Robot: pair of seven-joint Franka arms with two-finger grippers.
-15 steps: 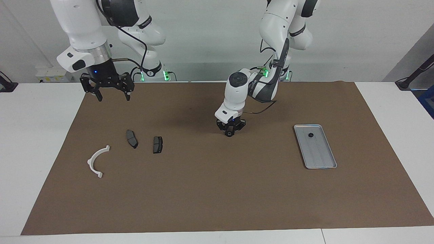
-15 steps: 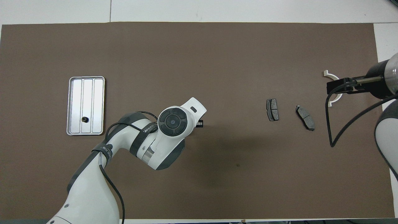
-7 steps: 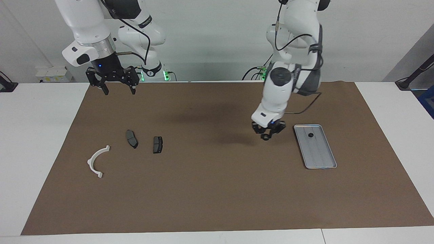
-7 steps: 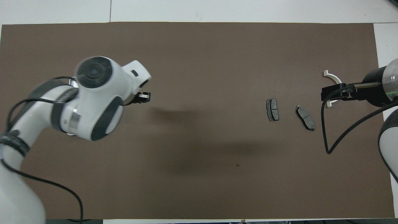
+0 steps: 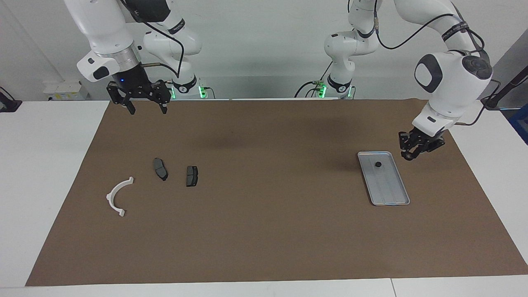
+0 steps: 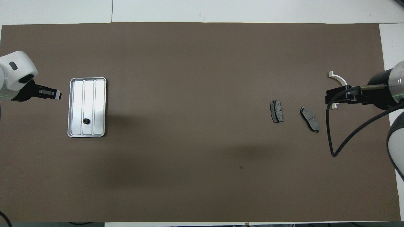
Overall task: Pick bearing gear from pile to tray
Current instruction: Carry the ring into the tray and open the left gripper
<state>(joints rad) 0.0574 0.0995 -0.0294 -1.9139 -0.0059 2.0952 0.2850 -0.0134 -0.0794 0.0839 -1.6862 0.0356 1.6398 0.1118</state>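
Observation:
The silver ribbed tray [image 5: 390, 189] lies on the brown mat toward the left arm's end, and it also shows in the overhead view [image 6: 100, 104]. One small black gear [image 5: 378, 164] lies in it [image 6: 85, 120]. My left gripper [image 5: 408, 156] hangs well above the mat beside the tray, shut on a small black round bearing gear [image 5: 406, 156]; it also shows in the overhead view [image 6: 56, 94]. The pile toward the right arm's end holds a white half-ring bracket [image 5: 117, 197] and two dark brake pads [image 5: 160, 168] [image 5: 192, 176]. My right gripper [image 5: 147, 108] is open and raised, over the bracket in the overhead view [image 6: 336, 95].
The brown mat [image 5: 264, 231] covers most of the white table [image 5: 45, 165]. In the overhead view the brake pads [image 6: 276, 111] [image 6: 310, 119] and the bracket [image 6: 335, 76] lie near the mat's edge. The right arm's black cable [image 6: 329, 135] hangs over the mat.
My left gripper, still holding the small round piece, swung from the mat's middle, past the tray, to the mat beside it at the left arm's end. My right gripper rose slightly.

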